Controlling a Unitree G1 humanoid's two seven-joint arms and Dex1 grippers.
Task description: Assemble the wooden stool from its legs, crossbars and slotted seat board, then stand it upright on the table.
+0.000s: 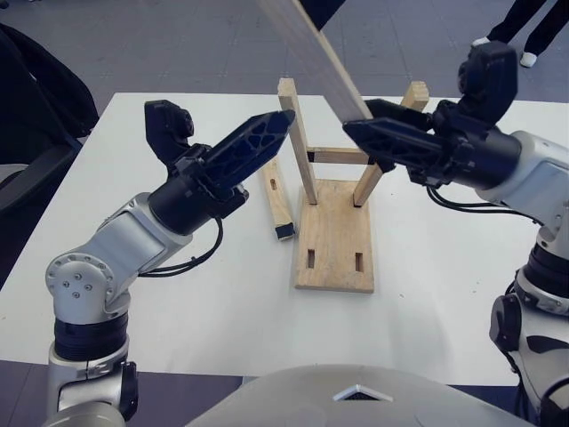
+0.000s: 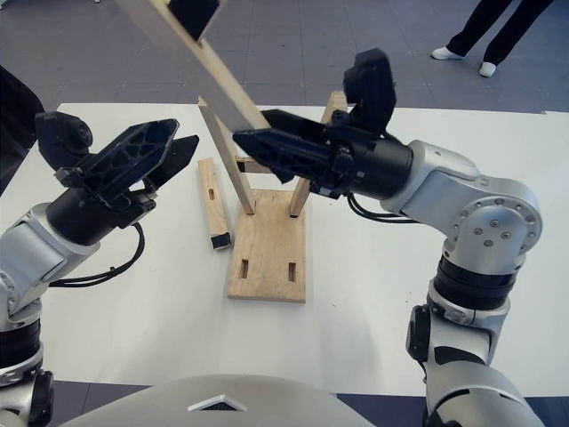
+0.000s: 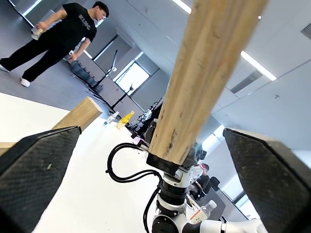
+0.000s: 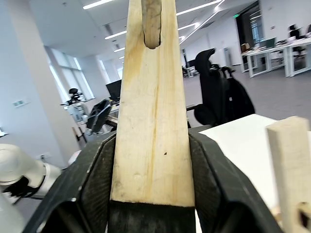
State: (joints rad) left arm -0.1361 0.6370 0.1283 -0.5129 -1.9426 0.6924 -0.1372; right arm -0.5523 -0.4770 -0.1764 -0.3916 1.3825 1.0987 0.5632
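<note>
The slotted seat board (image 1: pixel 333 242) lies flat in the middle of the table. Two legs (image 1: pixel 298 142) stand in its far slots, joined by a crossbar (image 1: pixel 336 156); the two near slots are bare. My right gripper (image 1: pixel 360 124) is shut on another wooden leg (image 1: pixel 311 53), held above the board and slanting up and away to the left. In the right wrist view that leg (image 4: pixel 153 121) sits clamped between the fingers. My left gripper (image 1: pixel 280 124) hovers open just left of the standing legs and points at the held leg (image 3: pixel 204 82) without touching it.
One loose leg (image 1: pixel 277 200) lies on the white table (image 1: pixel 178 294), just left of the seat board and under my left gripper. Bare tabletop stretches to the left front and to the right of the board.
</note>
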